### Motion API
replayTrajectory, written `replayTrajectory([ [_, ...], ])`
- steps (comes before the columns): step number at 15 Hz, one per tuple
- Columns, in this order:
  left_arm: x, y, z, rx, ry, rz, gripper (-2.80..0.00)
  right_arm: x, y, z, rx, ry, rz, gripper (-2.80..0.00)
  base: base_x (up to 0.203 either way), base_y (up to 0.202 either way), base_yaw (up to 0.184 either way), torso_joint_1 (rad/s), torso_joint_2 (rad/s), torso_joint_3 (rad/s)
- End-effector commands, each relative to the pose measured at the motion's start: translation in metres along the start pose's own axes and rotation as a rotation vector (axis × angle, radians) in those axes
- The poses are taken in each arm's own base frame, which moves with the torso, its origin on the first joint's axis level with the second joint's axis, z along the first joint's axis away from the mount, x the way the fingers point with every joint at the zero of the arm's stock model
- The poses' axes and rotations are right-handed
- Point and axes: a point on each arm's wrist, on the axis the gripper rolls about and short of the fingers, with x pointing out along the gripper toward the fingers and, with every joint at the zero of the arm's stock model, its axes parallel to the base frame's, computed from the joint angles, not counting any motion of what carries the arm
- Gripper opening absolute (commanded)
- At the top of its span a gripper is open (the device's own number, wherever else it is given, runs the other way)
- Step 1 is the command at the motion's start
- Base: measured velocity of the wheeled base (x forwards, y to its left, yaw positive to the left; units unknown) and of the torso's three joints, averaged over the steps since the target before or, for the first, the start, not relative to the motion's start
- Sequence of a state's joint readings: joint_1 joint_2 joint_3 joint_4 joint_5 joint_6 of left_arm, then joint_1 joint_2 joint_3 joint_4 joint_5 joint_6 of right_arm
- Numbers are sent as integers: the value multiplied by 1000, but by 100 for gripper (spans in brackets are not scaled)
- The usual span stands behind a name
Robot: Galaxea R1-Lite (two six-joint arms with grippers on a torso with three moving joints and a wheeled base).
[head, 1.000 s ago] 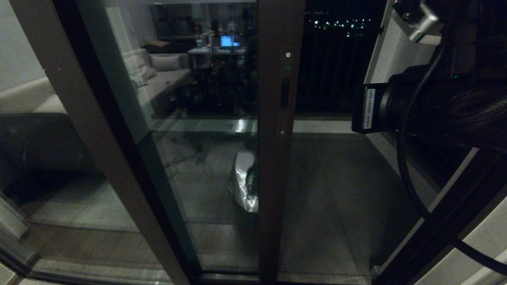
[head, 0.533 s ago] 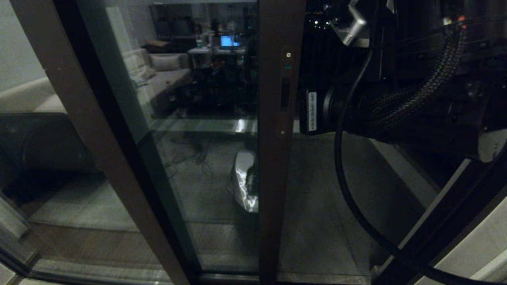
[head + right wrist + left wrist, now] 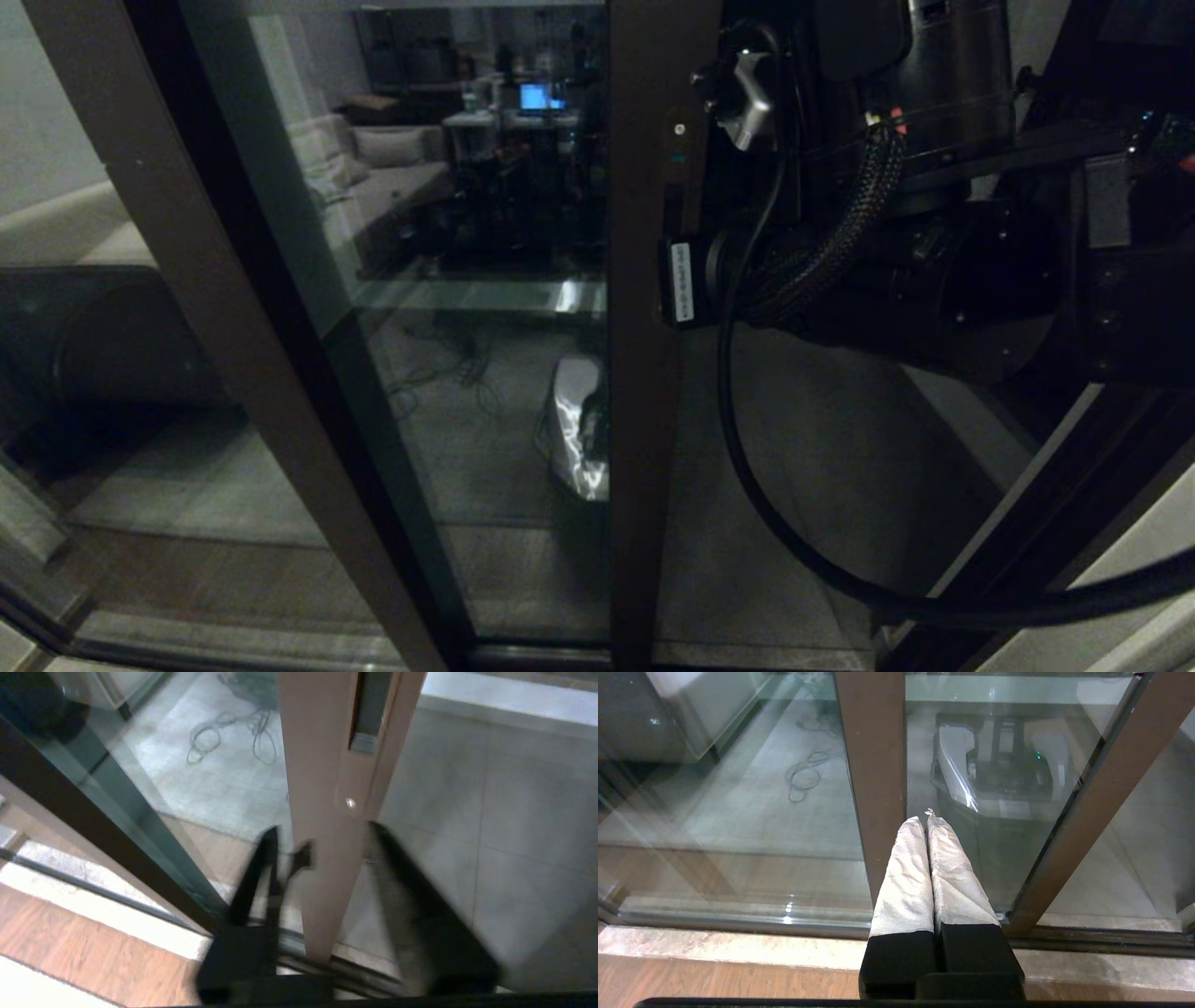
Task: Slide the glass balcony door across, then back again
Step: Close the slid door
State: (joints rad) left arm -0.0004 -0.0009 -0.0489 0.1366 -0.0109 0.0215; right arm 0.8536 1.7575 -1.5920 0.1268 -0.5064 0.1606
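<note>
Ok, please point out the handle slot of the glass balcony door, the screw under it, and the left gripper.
handle slot point(image 3: 369, 714), right wrist view, on the dark recess.
screw point(image 3: 349, 803), right wrist view, on its head.
left gripper point(image 3: 927, 820), left wrist view, between its fingertips.

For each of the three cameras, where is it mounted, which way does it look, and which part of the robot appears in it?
Head view: from the robot's head, forward and down at the glass balcony door; the right arm fills the right side beside the door's edge stile.
Left wrist view: behind the left end effector, shut and low before the glass, facing the bottom track.
Right wrist view: behind the right end effector, open, its fingers on either side of the stile below the handle slot.
Shared: head and right wrist views both show stile and slot.
</note>
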Motion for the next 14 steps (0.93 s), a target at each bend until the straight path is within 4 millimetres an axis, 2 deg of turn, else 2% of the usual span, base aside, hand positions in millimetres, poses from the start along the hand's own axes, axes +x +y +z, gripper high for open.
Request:
replayTrajectory([
  [1, 0, 0, 0, 0, 1, 0, -280, 16, -9, 2, 12, 1, -51, 0, 0, 0, 0, 0, 0, 0],
  [7, 0, 0, 0, 0, 0, 0, -280, 13, -38, 15, 46, -32, -119, 0, 0, 0, 0, 0, 0, 0],
  [14, 0, 0, 0, 0, 1, -1, -280, 36, -32, 15, 37, -28, -126, 0, 0, 0, 0, 0, 0, 0],
])
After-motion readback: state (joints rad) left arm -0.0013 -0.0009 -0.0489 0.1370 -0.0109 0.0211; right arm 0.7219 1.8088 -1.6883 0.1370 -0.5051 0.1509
